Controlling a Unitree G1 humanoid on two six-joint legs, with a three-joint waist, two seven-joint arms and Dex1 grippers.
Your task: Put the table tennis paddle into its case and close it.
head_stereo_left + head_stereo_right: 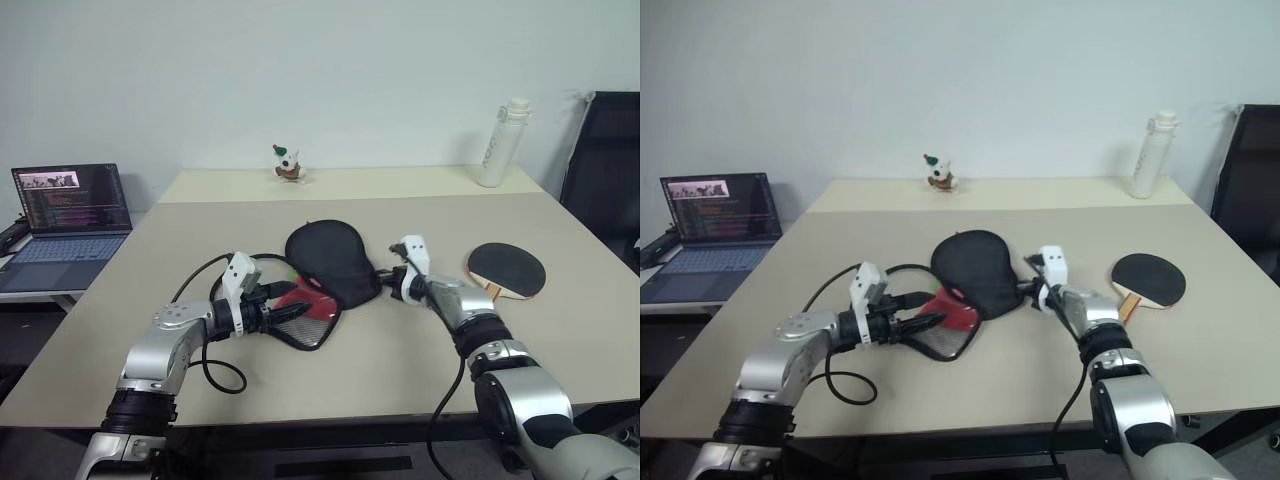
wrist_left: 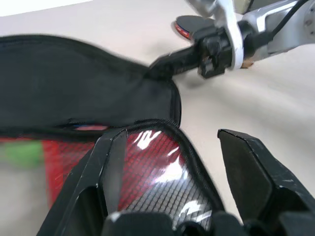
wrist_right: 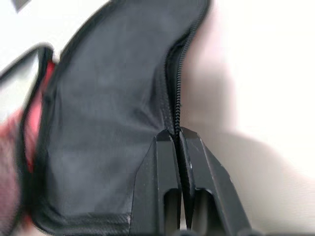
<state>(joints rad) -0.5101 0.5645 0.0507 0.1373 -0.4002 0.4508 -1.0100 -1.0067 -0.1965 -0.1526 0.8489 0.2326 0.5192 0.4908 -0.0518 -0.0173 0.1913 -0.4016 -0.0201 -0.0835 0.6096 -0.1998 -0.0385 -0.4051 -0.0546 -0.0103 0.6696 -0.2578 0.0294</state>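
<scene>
The case (image 1: 332, 256) lies open in the middle of the table, its black flap raised and its red mesh half (image 1: 312, 306) flat in front of it. My right gripper (image 1: 386, 281) is shut on the zipper edge of the black flap (image 3: 113, 123), at the flap's right side. My left gripper (image 1: 292, 311) is open at the red mesh half (image 2: 157, 162), whose rim lies between the wide-apart fingers. The table tennis paddle (image 1: 507, 268) rests black face up on the table, to the right of my right gripper and apart from it.
An open laptop (image 1: 70, 212) sits on a side desk at the left. A white bottle (image 1: 503, 143) and a small figurine (image 1: 288, 163) stand at the table's far edge. A black chair (image 1: 606, 170) is at the right. A black cable (image 1: 215, 372) loops beside my left arm.
</scene>
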